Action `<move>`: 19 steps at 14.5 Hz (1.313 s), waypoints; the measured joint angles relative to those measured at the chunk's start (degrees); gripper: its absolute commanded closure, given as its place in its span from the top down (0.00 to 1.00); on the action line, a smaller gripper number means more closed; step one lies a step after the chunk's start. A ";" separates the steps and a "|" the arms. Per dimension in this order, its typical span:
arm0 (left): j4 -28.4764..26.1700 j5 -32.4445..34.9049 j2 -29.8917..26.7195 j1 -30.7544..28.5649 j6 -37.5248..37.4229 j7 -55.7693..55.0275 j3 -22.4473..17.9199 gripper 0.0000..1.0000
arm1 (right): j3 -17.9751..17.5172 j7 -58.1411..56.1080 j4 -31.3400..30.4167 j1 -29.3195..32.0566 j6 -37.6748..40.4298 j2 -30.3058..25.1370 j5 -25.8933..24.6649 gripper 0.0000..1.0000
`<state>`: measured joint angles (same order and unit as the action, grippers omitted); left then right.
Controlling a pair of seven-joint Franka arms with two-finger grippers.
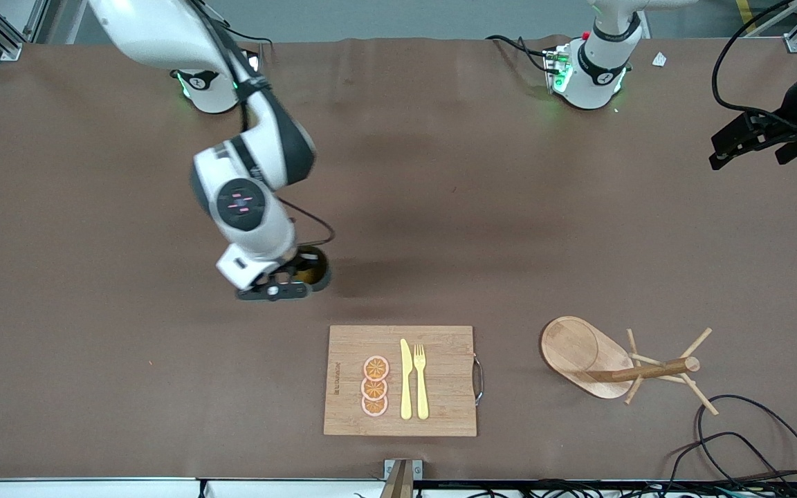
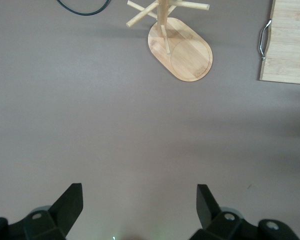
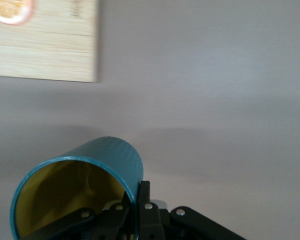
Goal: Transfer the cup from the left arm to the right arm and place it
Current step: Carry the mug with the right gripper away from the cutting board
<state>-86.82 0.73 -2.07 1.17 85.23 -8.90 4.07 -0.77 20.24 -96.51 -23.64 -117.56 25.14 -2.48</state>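
Note:
The dark teal cup (image 1: 317,269) with its ochre inside (image 3: 65,195) hangs tilted, low over the bare brown table. My right gripper (image 1: 286,280) is shut on the cup's wall (image 3: 115,157), one finger inside the rim and one outside; in the right wrist view the right gripper (image 3: 136,192) pinches the rim edge. The cup's handle is hidden. My left gripper (image 1: 730,145) waits over the left arm's end of the table. In the left wrist view the left gripper (image 2: 139,192) stands open with only bare table between its fingers.
A bamboo cutting board (image 1: 443,408) carries orange slices (image 1: 375,386), a yellow knife (image 1: 406,379) and a yellow fork (image 1: 420,379). A wooden mug tree (image 1: 620,363) on an oval base stands beside it, toward the left arm's end. Black cables (image 1: 751,443) lie at the near corner.

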 measured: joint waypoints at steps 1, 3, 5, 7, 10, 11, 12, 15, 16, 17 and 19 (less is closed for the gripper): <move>0.00 0.00 0.00 0.01 0.00 0.00 0.01 1.00 | 0.04 -4.86 -3.82 3.04 -1.39 -2.37 -0.01 0.00; 0.00 0.00 0.01 0.01 0.00 0.00 0.01 1.00 | 0.06 -13.66 -9.12 8.20 -2.37 -6.48 -0.01 0.00; 0.00 0.00 0.01 0.07 0.00 0.00 0.04 1.00 | 0.04 -21.32 -12.40 11.70 -2.66 -9.47 -0.01 0.00; 0.00 0.00 0.01 0.16 0.00 0.00 0.05 1.00 | -0.01 -29.08 -15.63 13.96 -5.44 -10.64 -0.01 0.00; 0.00 0.00 0.02 0.24 0.00 0.00 0.09 1.00 | -0.02 -42.76 -22.96 19.02 -15.08 -10.51 -0.01 0.00; 0.00 0.00 0.02 0.27 0.00 0.00 0.14 1.00 | -0.01 -46.97 -25.08 20.76 -17.79 -10.38 -0.01 0.00; 0.00 0.00 0.02 0.29 0.00 0.00 0.21 1.00 | 0.00 -50.68 -26.69 22.40 -19.98 -10.31 -0.01 0.00; 0.00 0.00 0.06 0.33 0.00 0.00 0.36 1.00 | 0.00 -58.92 -28.61 26.52 -22.62 -10.17 -0.01 0.00; 0.00 0.00 0.07 0.34 0.00 0.00 0.38 1.00 | -0.01 -60.60 -28.69 27.11 -22.67 -10.14 -0.01 0.00; 0.00 0.00 0.07 0.39 0.00 -0.01 0.49 1.00 | -0.02 -61.69 -28.71 27.33 -22.67 -10.03 -0.01 0.00; 0.00 0.00 0.08 0.51 0.00 -0.17 1.36 1.00 | -0.04 -63.27 -28.82 27.72 -23.37 -9.36 -0.01 0.00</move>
<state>-86.82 0.73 -1.99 1.68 85.23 -9.07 5.43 -0.82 -43.03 -125.33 4.08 -140.92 15.78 -2.49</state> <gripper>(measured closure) 0.000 0.956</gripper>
